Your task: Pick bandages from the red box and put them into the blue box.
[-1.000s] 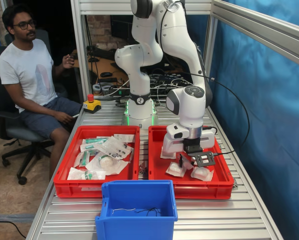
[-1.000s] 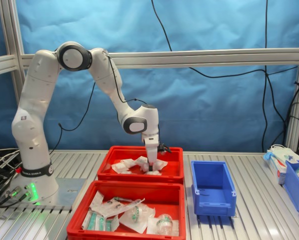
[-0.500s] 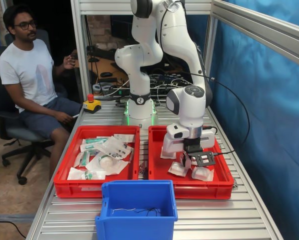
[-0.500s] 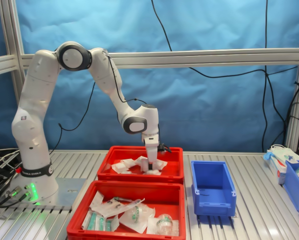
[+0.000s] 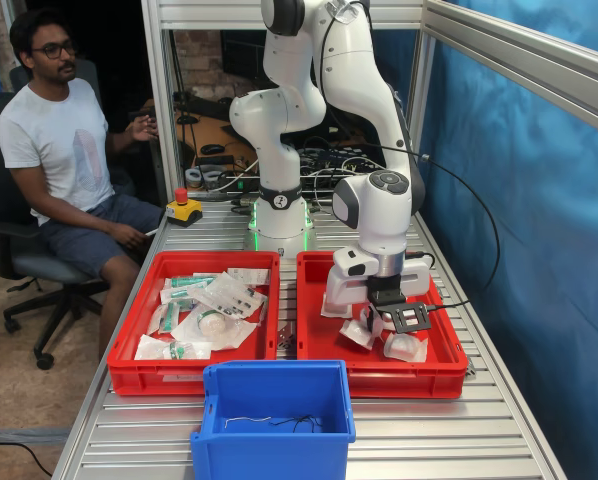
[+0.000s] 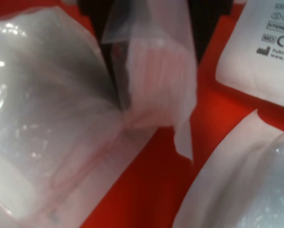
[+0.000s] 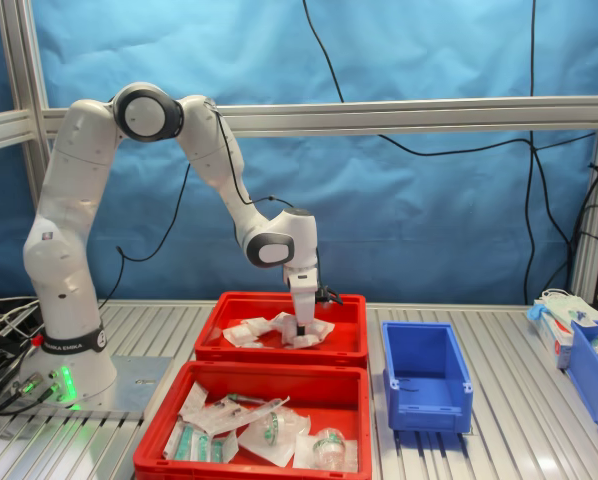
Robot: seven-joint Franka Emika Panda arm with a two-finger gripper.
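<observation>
My gripper [image 5: 371,320] [image 7: 301,329] hangs just inside the red box [image 5: 379,381] [image 7: 241,352], shut on the edge of one white bandage [image 5: 357,333] [image 6: 154,80]. That packet is tilted, not yet lifted. In the wrist view a dark finger [image 6: 114,64] presses against the pinched wrapper. More bandages [image 5: 406,347] [image 7: 244,332] lie on the red floor around it. The blue box [image 5: 274,440] [image 7: 426,405] stands in front of the red trays in the first exterior view, and to the second exterior view's right of them. Only a thin wire shows inside it.
A twin red tray [image 5: 189,376] [image 7: 159,440] with clear, green-marked packages sits beside the red box. A man [image 5: 59,150] sits at the first exterior view's left, near a red stop button [image 5: 182,208]. Another blue bin [image 7: 594,370] and a white carton [image 7: 557,318] stand at the second exterior view's right.
The gripper has closed, pinching the bandage. The other packets and boxes stayed put.
</observation>
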